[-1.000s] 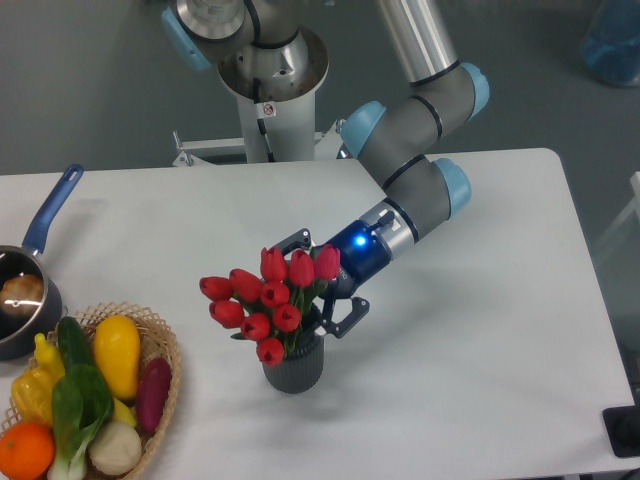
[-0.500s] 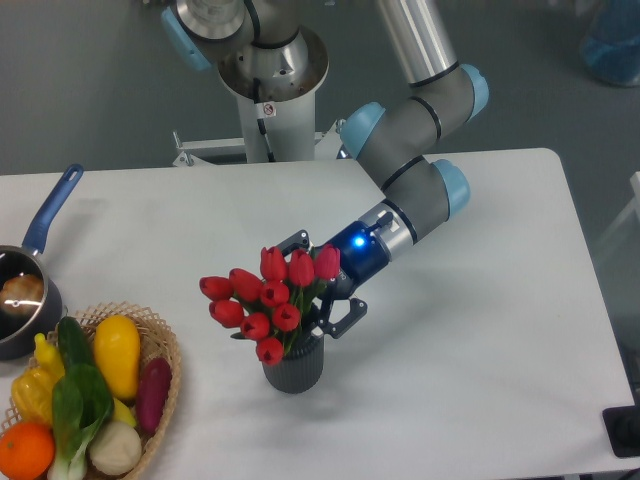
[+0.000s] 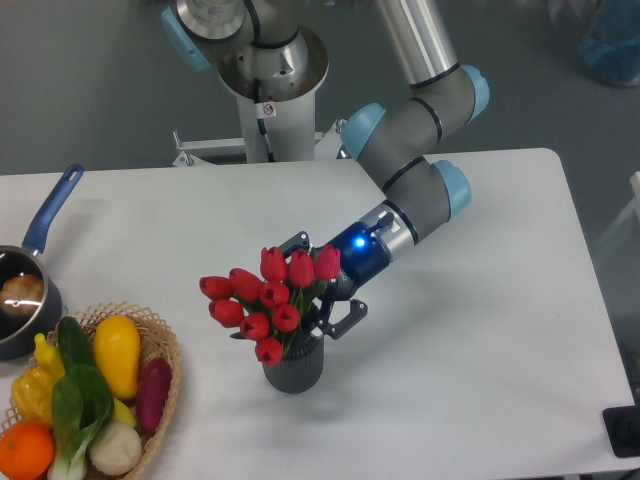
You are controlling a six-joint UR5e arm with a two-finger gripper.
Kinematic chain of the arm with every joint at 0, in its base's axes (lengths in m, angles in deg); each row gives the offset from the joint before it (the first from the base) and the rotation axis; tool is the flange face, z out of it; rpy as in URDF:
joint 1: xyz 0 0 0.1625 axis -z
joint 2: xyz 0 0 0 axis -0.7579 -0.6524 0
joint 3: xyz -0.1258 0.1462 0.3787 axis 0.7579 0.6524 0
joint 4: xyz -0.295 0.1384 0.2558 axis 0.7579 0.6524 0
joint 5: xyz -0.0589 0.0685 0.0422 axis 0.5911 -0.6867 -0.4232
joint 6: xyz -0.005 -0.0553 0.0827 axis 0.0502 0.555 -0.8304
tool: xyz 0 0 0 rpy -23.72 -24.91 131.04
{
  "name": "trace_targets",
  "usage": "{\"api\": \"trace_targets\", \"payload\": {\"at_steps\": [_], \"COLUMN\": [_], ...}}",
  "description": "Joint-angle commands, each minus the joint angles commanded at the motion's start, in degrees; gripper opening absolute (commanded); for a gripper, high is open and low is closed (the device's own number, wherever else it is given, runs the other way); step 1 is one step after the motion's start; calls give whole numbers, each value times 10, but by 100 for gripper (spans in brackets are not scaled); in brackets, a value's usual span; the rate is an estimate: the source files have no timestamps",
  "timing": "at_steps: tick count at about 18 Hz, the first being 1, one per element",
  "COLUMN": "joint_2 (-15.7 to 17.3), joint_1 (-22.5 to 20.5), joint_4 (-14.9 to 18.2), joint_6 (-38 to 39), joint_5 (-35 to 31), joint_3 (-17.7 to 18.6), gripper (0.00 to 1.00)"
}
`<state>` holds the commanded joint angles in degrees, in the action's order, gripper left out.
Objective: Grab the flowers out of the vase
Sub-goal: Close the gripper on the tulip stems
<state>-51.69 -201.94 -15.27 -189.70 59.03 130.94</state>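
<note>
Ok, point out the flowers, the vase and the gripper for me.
flowers [image 3: 262,303]: fixed camera, on the red buds in the middle of the bunch.
vase [image 3: 293,372]: fixed camera, on its ribbed front wall.
gripper [image 3: 322,290]: fixed camera, between the fingers beside the bunch.

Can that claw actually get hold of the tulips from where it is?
Probably yes. The claw sits right behind the red tulips, its fingers either side of the stems above the vase; nothing visible blocks it.

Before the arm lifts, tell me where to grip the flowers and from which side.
Grip the flowers on the stems just above the rim of the vase, below the red buds. Come from the right rear, where the gripper already sits: the buds lean left and forward, leaving that side of the stems most exposed.
</note>
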Motion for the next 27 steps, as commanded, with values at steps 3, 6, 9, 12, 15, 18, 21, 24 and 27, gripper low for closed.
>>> {"api": "trace_targets", "payload": {"at_steps": [3, 6, 9, 12, 15, 18, 21, 24, 27], "joint_2": [0, 0, 0, 1, 2, 3, 3, 4, 4], "joint_1": [-2, -2, -2, -2, -2, -3, -2, -2, -1], "joint_4": [-1, -1, -1, -1, -1, -1, 0, 0, 0], "joint_6": [0, -11, -11, -11, -11, -4, -4, -4, -3], "joint_5": [-1, -1, -2, -1, -1, -1, -1, -1, -1], "joint_3": [2, 3, 3, 3, 2, -3, -4, -4, -4], "gripper": [66, 64, 61, 61, 60, 58, 54, 53, 46]}}
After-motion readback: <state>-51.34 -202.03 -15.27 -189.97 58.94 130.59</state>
